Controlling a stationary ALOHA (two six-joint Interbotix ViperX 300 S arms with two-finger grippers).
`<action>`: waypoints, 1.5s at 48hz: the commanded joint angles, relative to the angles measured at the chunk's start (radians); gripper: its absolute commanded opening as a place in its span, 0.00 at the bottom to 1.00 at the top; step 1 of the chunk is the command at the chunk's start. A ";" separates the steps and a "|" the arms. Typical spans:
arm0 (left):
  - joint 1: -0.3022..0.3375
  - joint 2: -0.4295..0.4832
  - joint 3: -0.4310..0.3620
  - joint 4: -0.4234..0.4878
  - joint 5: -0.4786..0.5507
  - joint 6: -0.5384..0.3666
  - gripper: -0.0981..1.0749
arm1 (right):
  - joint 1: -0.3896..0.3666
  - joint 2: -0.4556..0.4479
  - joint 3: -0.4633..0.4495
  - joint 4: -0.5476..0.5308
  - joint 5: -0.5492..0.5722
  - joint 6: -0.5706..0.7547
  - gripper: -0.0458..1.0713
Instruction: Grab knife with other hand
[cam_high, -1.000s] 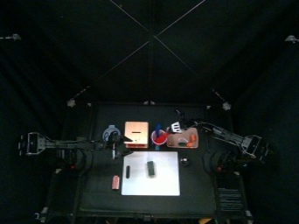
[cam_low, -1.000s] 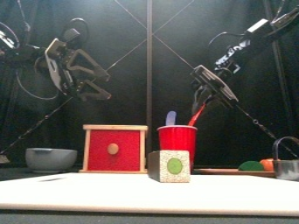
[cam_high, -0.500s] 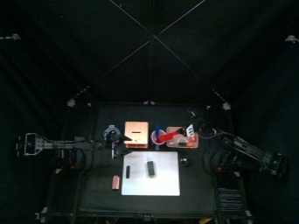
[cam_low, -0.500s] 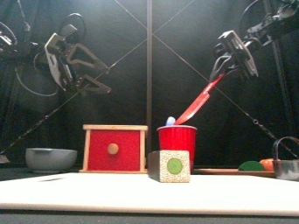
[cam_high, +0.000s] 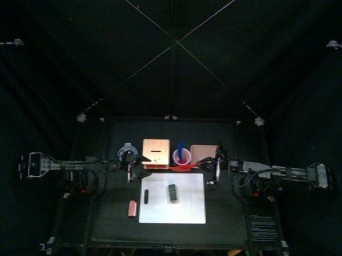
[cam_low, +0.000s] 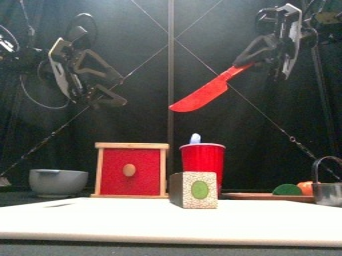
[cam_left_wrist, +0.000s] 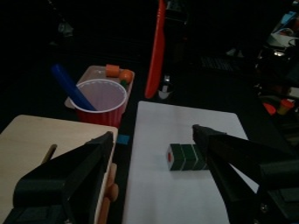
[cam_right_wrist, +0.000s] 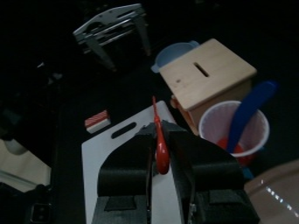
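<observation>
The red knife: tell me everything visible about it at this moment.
The red knife looks like one-piece plastic, red all over. The right claw is shut on its handle end and holds it in the air, blade slanting down toward the left claw, which is open and apart from it. It hangs above the red cup, touching nothing else.

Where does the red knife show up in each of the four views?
Top view: a small red strip by the red cup.
Front view: red knife held high, above the red cup.
Left wrist view: a red strip beside the cup.
Right wrist view: between the right gripper fingers.
Shared landmark: the red cup.
</observation>
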 joint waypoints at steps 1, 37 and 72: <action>-0.020 0.012 -0.034 0.012 -0.031 0.003 0.96 | 0.005 0.038 -0.011 -0.015 -0.066 -0.003 0.52; -0.087 0.325 -0.239 -0.037 -0.101 0.114 0.79 | 0.046 0.135 -0.026 -0.044 -0.225 0.006 0.52; -0.106 0.256 -0.204 -0.046 -0.086 0.114 0.44 | 0.123 0.184 -0.026 0.026 -0.106 0.009 0.52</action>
